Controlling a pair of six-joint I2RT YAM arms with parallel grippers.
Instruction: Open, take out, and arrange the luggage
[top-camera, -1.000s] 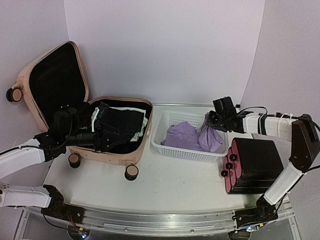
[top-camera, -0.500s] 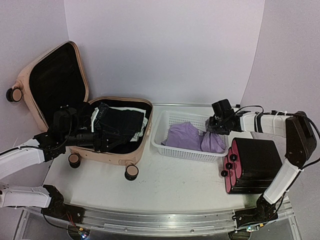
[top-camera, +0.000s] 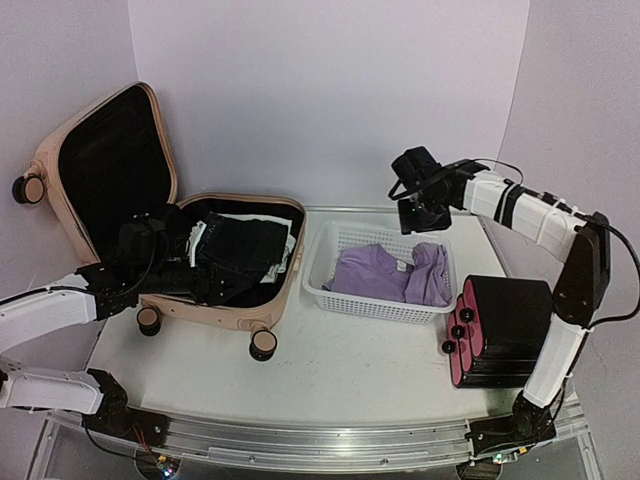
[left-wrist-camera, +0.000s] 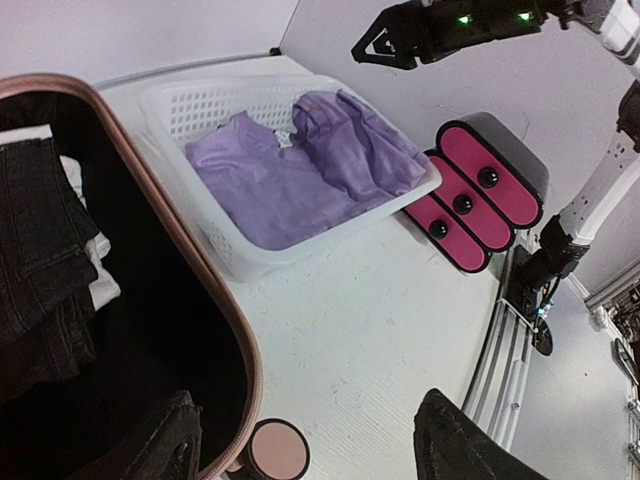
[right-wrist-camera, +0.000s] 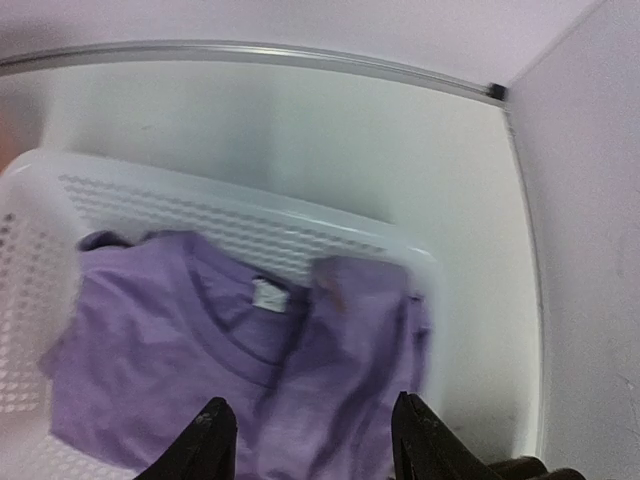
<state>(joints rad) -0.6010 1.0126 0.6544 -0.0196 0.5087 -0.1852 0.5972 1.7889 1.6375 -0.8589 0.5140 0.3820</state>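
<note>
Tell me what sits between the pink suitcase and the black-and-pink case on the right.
Between the luggage and that case stands the white mesh basket holding a purple shirt; the top view shows it best.

Table (top-camera: 330, 372): white top; on my feed it carries everything listed below.
Basket (top-camera: 378, 306): white mesh plastic, rectangular, sitting at the back edge of the table, a little right of the middle.
Shirt (top-camera: 385, 272): purple, lying crumpled inside the basket and filling most of its floor; I see one fold bunched up toward the basket's right end.
Neck label (top-camera: 403, 265): small and white, showing at the shirt's collar.
Cases (top-camera: 510, 330): black, with three pink oval faces side by side, each with a black round knob; they sit at the right edge toward the near right corner, just beside the basket. I cannot tell whether they touch it.
Rail (top-camera: 330, 442): metal, running along the near edge.
</note>
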